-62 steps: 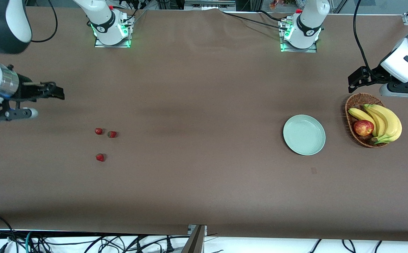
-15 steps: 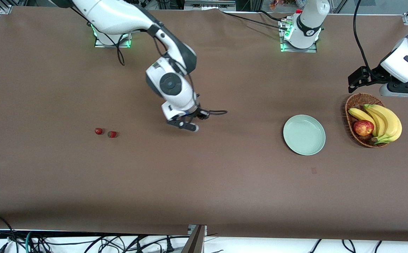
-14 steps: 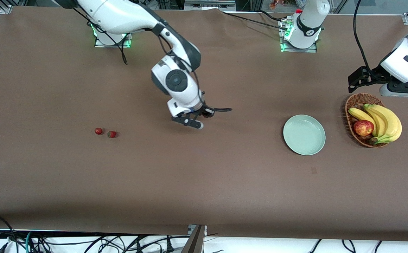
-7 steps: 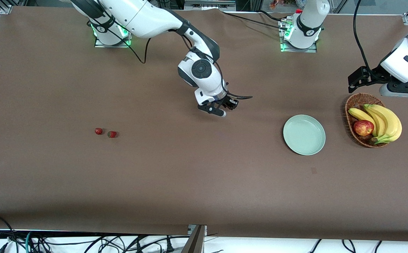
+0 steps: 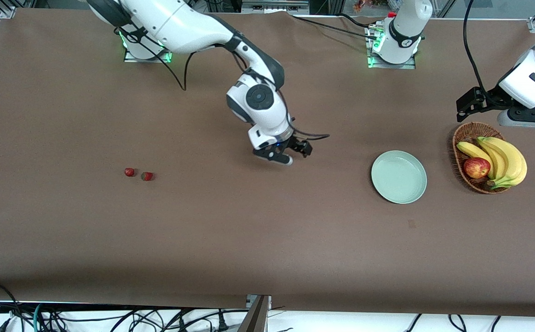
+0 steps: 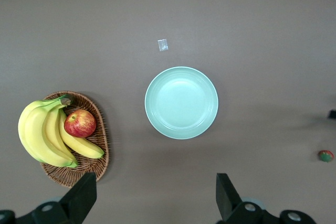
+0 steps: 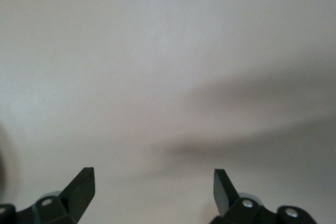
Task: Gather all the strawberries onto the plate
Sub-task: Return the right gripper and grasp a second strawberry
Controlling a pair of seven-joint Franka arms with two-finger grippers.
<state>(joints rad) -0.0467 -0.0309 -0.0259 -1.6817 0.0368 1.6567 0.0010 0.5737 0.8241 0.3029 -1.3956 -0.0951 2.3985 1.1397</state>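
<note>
Right arm: reaches from its base over mid-surface, wrist bent down.
Right gripper: jaws spread wide, nothing between them.
Left arm: waits, raised at its end.
Left gripper: jaws apart, empty.

A third strawberry lies between the two strawberries and the plate, the open right gripper hanging over the middle. Basket crowds the plate toward the left arm's end, open left gripper high above it.

Right gripper open over the table mid-way. Two strawberries toward the right arm's end. Plate empty beside fruit basket.
</note>
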